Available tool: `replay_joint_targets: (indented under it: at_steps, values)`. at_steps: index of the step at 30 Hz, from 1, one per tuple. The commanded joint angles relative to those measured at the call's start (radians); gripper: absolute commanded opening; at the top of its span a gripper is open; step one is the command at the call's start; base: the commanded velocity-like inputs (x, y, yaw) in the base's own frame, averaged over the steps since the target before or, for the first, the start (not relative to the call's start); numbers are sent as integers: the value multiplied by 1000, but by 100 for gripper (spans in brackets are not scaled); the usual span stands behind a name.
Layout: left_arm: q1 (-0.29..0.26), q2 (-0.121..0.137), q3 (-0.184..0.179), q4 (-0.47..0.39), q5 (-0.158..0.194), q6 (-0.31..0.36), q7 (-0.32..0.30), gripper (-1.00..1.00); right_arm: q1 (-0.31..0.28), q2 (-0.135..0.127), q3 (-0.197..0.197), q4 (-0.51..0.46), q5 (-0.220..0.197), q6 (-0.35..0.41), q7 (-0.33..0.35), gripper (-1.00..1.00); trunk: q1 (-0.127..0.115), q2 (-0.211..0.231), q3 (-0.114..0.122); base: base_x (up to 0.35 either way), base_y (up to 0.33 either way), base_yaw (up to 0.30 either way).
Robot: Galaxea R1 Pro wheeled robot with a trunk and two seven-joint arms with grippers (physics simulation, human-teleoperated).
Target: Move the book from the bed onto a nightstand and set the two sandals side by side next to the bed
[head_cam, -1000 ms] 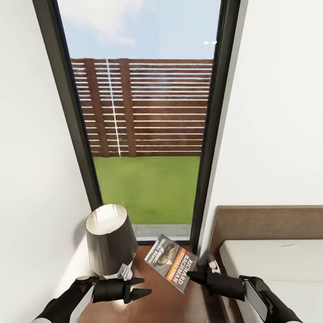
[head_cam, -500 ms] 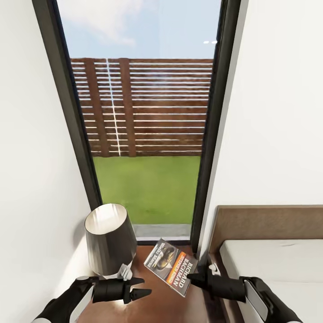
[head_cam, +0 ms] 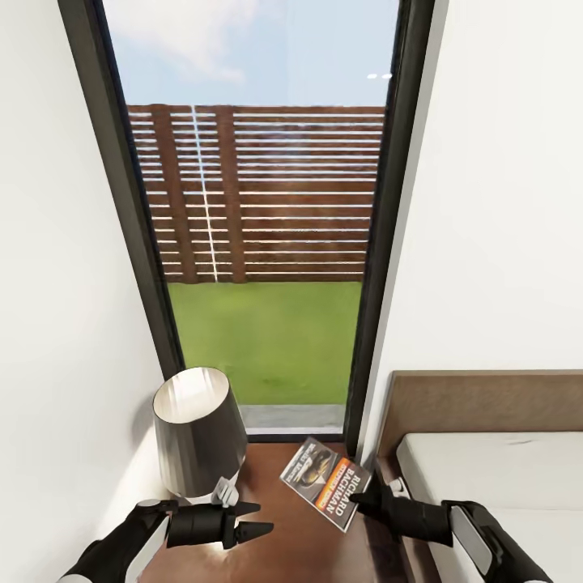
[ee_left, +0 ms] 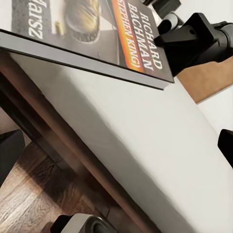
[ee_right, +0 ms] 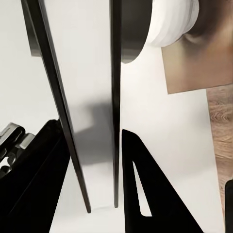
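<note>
Where the dark window frame meets the wall, the book hangs tilted above the nightstand, cover up, its near corner pinched in the right gripper. In the right wrist view the book shows edge-on between that gripper's fingers. Bed just right of the nightstand. Lamp stands left of the book. Left gripper hovers below the lamp, fingers parted, grasping nothing.
</note>
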Motion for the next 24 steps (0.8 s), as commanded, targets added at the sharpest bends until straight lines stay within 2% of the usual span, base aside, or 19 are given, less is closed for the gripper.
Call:
replay_joint_targets:
  at_steps: [1, 3, 24]
  values:
    - [-1, 1, -6, 0, 10, 10, 0, 100, -1, 0, -2, 0, 1, 3, 3, -100, 0, -2, -2, 0, 0, 0]
    - [-1, 1, -6, 0, 10, 10, 0, 100, -1, 0, -3, 0, 1, 3, 3, -100, 0, -2, -2, 0, 0, 0]
    - [-1, 1, -6, 0, 10, 10, 0, 100, -1, 12, -4, 0, -21, 3, 2, -100, 81, -149, -68, 0, 0, 0]
